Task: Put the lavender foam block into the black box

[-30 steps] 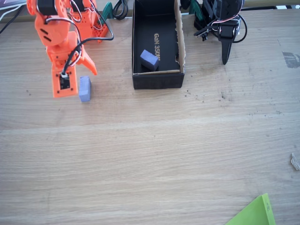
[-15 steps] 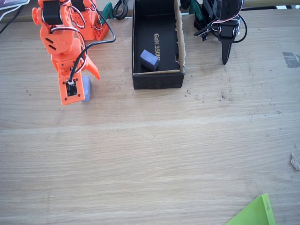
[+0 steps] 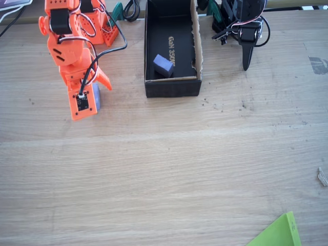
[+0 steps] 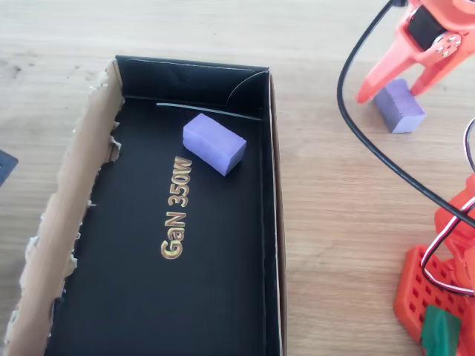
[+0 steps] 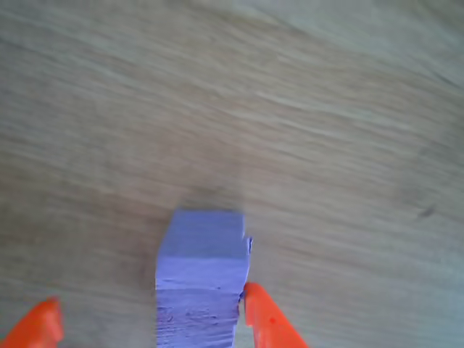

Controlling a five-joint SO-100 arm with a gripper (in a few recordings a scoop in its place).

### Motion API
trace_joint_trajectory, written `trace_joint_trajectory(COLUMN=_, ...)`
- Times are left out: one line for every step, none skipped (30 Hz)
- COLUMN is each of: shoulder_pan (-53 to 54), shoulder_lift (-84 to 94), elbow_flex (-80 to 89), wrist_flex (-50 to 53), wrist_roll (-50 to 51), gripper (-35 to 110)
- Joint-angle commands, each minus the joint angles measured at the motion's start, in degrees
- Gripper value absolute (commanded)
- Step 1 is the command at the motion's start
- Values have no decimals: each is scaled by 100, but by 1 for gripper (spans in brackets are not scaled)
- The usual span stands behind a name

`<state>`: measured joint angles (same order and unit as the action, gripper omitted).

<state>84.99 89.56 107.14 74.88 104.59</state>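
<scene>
Spread wide, my gripper (image 5: 148, 322) straddles the lavender foam block (image 5: 201, 279) on the wooden table (image 3: 169, 169), left of the black box (image 3: 171, 88) in the fixed view; one finger (image 5: 268, 319) seems to brush it, though the wrist view is blurred. Nothing is gripped. I judge it light, soft and squashy, best pinched gently across its narrow sides at the middle.

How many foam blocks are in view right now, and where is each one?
2. One darker block lies inside the black box, near its end wall. The lavender foam block sits on the table between the open fingers of the gripper. The arm could hide others.
</scene>
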Motion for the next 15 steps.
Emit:
trace_joint_trajectory(shoulder_pan=62, shoulder_lift=44, elbow_flex=-88, wrist_flex=-79, wrist_roll=44, gripper=24)
trace_joint_trajectory(shoulder_pan=70, shoulder_lift=18, elbow_flex=-88, wrist_flex=-105, wrist_roll=35, gripper=18)
trace_joint_trajectory(shoulder_pan=79, shoulder_lift=-9, elbow_flex=-88, wrist_flex=-114, wrist_roll=35, gripper=9)
trace_joint_trajectory(shoulder_pan=97, shoulder_lift=-26, elbow_flex=-88, wrist_flex=-123, wrist_roll=35, gripper=4)
trace_joint_trajectory(shoulder_pan=105, shoulder_lift=-35, elbow_flex=-88, wrist_flex=-123, wrist_roll=35, gripper=1)
trace_joint_trajectory(shoulder_pan=114, shoulder_lift=-35, elbow_flex=-88, wrist_flex=-132, wrist_roll=35, gripper=0)
trace_joint_trajectory(shoulder_pan=114, shoulder_lift=-35, elbow_flex=-88, wrist_flex=-132, wrist_roll=18, gripper=0)
trace_joint_trajectory(shoulder_pan=114, shoulder_lift=-35, elbow_flex=-88, wrist_flex=-132, wrist_roll=18, gripper=0)
trace_joint_trajectory(shoulder_pan=114, shoulder_lift=-35, elbow_flex=-88, wrist_flex=-123, wrist_roll=26, gripper=0)
trace_joint_trajectory(shoulder_pan=105, shoulder_lift=-35, elbow_flex=-88, wrist_flex=-105, wrist_roll=26, gripper=0)
trace_joint_trajectory(shoulder_pan=97, shoulder_lift=-26, elbow_flex=-88, wrist_flex=-88, wrist_roll=35, gripper=0)
trace_joint_trajectory(shoulder_pan=88, shoulder_lift=-9, elbow_flex=-88, wrist_flex=-62, wrist_roll=53, gripper=0)
trace_joint_trajectory(shoulder_pan=79, shoulder_lift=26, elbow_flex=-88, wrist_flex=-18, wrist_roll=53, gripper=0)
trace_joint_trajectory(shoulder_pan=79, shoulder_lift=70, elbow_flex=-88, wrist_flex=44, wrist_roll=79, gripper=0)
trace_joint_trajectory(shoulder_pan=79, shoulder_lift=149, elbow_flex=-88, wrist_flex=114, wrist_roll=88, gripper=0)
